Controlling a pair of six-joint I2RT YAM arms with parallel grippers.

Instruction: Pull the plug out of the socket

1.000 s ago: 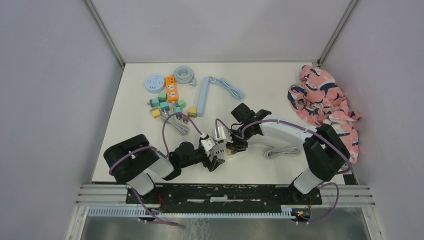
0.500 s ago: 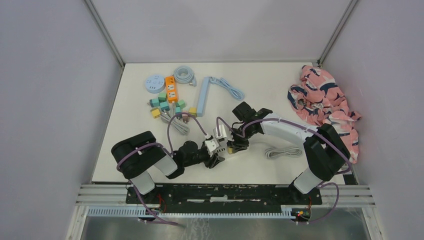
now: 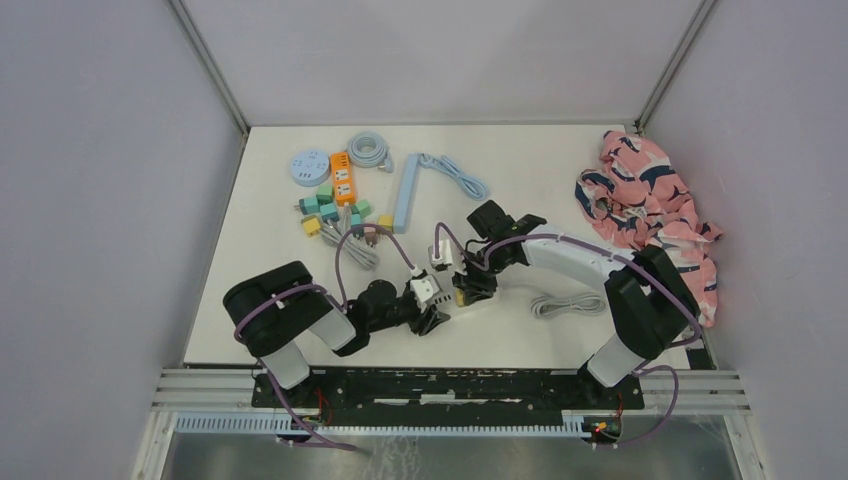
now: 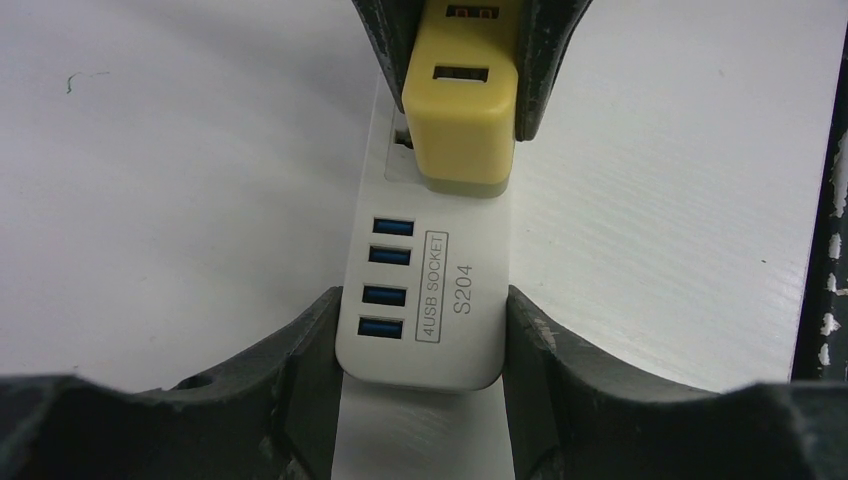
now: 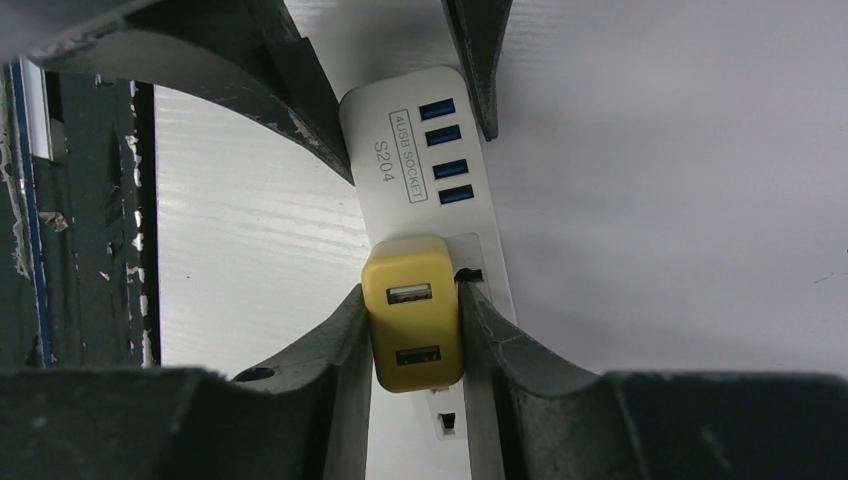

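Plug [image 4: 460, 110], a boxy yellow plastic adapter with rounded corners and two USB slots in its top, is sitting on the white socket strip [image 4: 425, 330]. Both are lying near the table's front edge, at about six o'clock from its middle. Whether its prongs are fully seated is not showing.

The right gripper [image 5: 412, 330] is pinching the plug's flat sides between scuffed black fingers [image 5: 330, 350], jaws set to the plug's width. The right arm is reaching in from four o'clock, elbow bent, wrist dipping to the strip.

The left gripper [image 4: 422, 330] is clamping the strip's rounded end, jaws only as wide as the strip, beside four blue USB ports [image 4: 385, 275] and the print "4USB SOCKET S204". The left arm is lying low, stretching toward three o'clock.

The strip is looking glossy and smooth, and the table [image 3: 560, 200] matte white with fine ribbing. A coiled grey cable [image 3: 563, 303] is lying at three o'clock of the plug.
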